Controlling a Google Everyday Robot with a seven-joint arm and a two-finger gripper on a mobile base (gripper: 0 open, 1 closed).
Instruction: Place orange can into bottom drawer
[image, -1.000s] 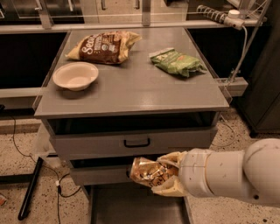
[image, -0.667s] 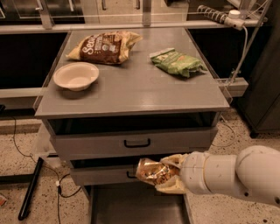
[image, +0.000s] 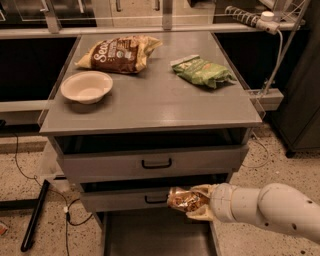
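Observation:
The orange can (image: 184, 200) is a small shiny gold-and-brown drink can. My gripper (image: 192, 204) is shut on it, reaching in from the right on a white arm. It hangs in front of the middle drawer's face, just above the open bottom drawer (image: 155, 235), a wide grey tray pulled out toward the camera. The can is over the drawer's right rear part and is not touching its floor.
On the cabinet top lie a large brown-and-yellow chip bag (image: 119, 54), a green bag (image: 201, 71) and a cream bowl (image: 86, 87). Two upper drawers with black handles (image: 156, 163) are shut. A black bar and cables (image: 35, 215) lie on the floor at left.
My gripper with the can has shifted slightly right and a little lower, toward the open bottom drawer. Nothing else moved.

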